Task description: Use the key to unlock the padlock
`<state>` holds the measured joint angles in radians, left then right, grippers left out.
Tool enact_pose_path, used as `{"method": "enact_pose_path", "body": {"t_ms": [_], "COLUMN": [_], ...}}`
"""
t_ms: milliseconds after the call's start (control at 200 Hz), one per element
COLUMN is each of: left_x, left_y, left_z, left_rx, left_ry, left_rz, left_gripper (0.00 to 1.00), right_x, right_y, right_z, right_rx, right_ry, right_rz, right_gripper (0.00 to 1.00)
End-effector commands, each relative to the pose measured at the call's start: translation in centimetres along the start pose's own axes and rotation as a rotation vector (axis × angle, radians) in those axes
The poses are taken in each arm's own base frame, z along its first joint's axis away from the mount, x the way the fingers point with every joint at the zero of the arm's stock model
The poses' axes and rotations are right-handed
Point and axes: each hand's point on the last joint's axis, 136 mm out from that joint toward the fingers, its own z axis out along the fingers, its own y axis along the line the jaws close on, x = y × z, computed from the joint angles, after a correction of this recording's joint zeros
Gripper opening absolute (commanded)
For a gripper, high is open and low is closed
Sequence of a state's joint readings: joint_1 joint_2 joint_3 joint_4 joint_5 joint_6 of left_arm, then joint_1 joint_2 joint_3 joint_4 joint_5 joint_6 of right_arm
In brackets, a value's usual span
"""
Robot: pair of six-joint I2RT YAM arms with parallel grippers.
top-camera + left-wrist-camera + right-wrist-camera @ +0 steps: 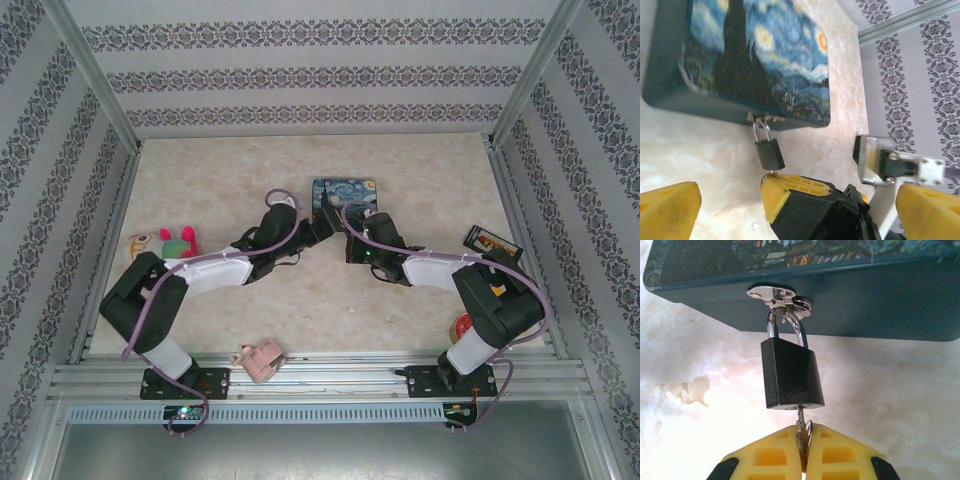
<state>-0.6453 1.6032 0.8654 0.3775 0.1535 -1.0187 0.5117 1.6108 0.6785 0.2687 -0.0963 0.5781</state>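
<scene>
Table [300,170]: flat slab, beige marbled, matte.

Landmark = tin [344,191]: rectangular metal tin w/ rounded corners. Lid painted w/ blue-and-yellow swirly night sky; walls plain dark teal, slight gloss. Lies flat on table, lid shut. Contents hidden, can't tell.

Plush toy [165,242]: soft, cream, pink + green. Far left of tin, by table edge.

Flat dark packet [492,242] w/ red-orange print: right of tin, well apart.

Left gripper [316,230]: just off tin's near-left corner. Jaws spread wide, gripping nothing. Pads [670,210] are yellow, wedge-shaped, rough-faced.

Right gripper [802,457]: just in front of tin's front wall, right under the lock. Its yellow fingers, w/ square recesses, are pressed together and pinch the key.

Padlock [790,372]: tiny black matte block, squarish, edges slightly rounded. Sits over table just in front of tin's front wall.

Hasp [777,294]: small silvery metal plate + staple, on tin's front wall.

Shackle [772,327]: thin polished steel loop, threaded thru hasp, both legs down in padlock body.

Key [800,416]: thin silvery metal. Blade is in keyway on padlock face away from tin. Bow mostly hidden betw. right gripper's fingers.
</scene>
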Motion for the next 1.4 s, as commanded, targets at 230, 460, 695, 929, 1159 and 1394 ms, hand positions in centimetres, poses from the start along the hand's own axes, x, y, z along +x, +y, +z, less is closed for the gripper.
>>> {"method": "enact_pose_path", "body": {"t_ms": [230,460,695,929,1159,1394], "left_x": [-7.7,-9.5,-10.1,-9.6,-9.4,-9.1], "left_y": [2.3,0.9,0.5,1.4,2.1,4.6], "left_z": [-9.5,-12.4,-9.4,-2.1,4.0,8.2], "left_rx": [-0.357,-0.234,-0.299,-0.330,-0.335,-0.430], "left_ry": [-0.316,-0.458,-0.370,-0.220,-0.148,-0.074], "left_rz": [0.492,0.542,0.640,0.633,0.667,0.713], "left_gripper": [0.99,0.99,0.99,0.99,0.99,0.99], "right_x": [-0.4,-0.5,0.1,0.3,0.3,0.5], "right_y": [-1.3,-1.7,-2.2,-2.4,-2.5,-2.3], "right_z": [0.0,-0.1,-0.5,-0.9,-1.1,-1.1], "right_rx": [-0.035,-0.050,-0.090,-0.103,-0.108,-0.118], "right_ry": [-0.017,-0.016,0.002,0.008,0.012,0.020], "right_rz": [0.118,0.158,0.218,0.237,0.240,0.242], "right_gripper": [0.00,0.00,0.00,0.00,0.00,0.00]}}
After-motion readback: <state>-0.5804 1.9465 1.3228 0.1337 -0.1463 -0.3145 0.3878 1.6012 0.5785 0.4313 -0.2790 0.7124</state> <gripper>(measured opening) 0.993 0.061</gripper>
